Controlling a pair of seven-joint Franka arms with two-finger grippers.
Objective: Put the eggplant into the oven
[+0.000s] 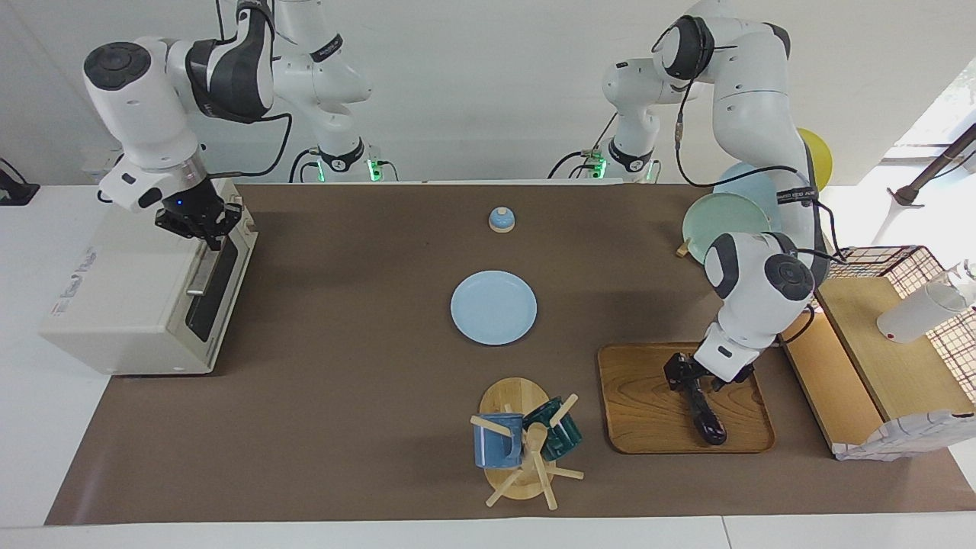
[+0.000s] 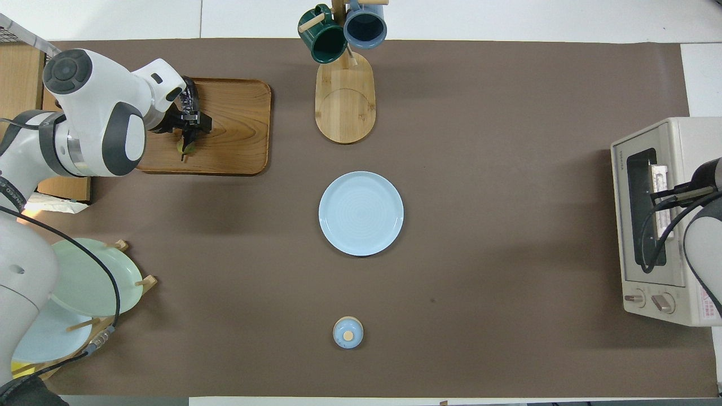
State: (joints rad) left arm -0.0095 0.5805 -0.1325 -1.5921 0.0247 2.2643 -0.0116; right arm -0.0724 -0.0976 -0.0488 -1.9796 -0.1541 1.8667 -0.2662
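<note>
Risking slip: left gripper (image 1: 684, 375) closing round eggplant (image 1: 705, 415) near stem, on tray (image 1: 648, 412) by desk edge; right gripper (image 1: 206, 229) clenched at oven (image 1: 137, 297) handle, door shut.

The oven (image 2: 665, 225) carried a small brand word, "TOSHIBA", at the top of its front frame, and a red warning sticker (image 2: 709, 300) beside its knobs; the sticker's text was unreadable.
</note>
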